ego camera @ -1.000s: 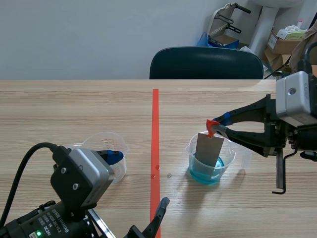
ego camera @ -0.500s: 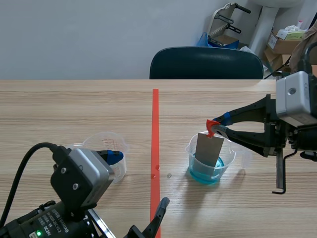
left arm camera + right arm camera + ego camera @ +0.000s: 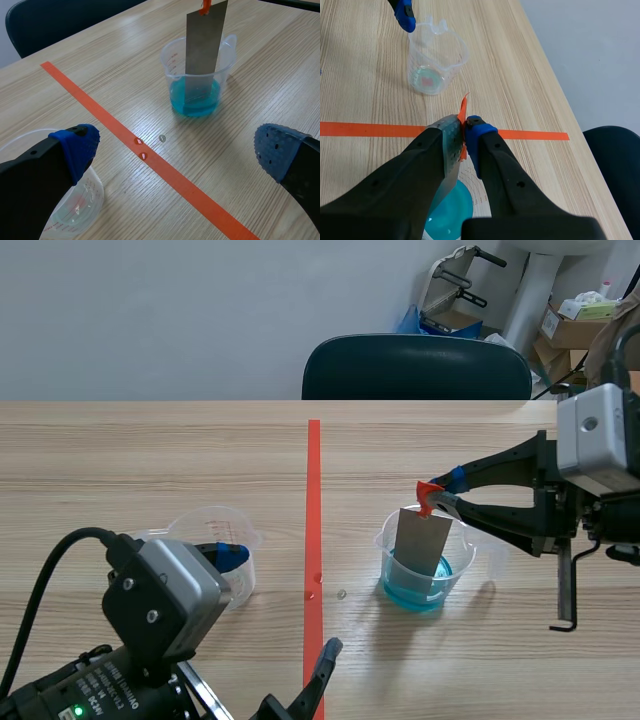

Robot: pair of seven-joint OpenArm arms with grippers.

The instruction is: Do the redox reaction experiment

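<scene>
Table (image 3: pixel 150 460): pale wood grain, with a dark chair (image 3: pixel 415 368) pushed in at its far side.
Right gripper (image 3: pixel 432 498): came in from the right, its fingers pressed together on the orange tab (image 3: pixel 425 490), holding it over the right-hand beaker.
Left gripper (image 3: pixel 177 150): low at the near edge, fingers spread wide with nothing between them (one blue pad sat just beside the empty beaker's rim).
Tape line (image 3: pixel 314 520): ran away from the robot, between the two beakers.
Empty beaker (image 3: pixel 225 540): clear plastic, left of the tape.
Blue-liquid beaker (image 3: pixel 425 575): clear plastic, right of the tape, a shallow pool of blue at its bottom.
Metal sheet (image 3: pixel 420 540): grey, hung upright from the tab, its lower end dipped in the blue liquid.
Drops (image 3: pixel 140 147): two small wet beads on the tape, a third just beside it on the wood.
</scene>
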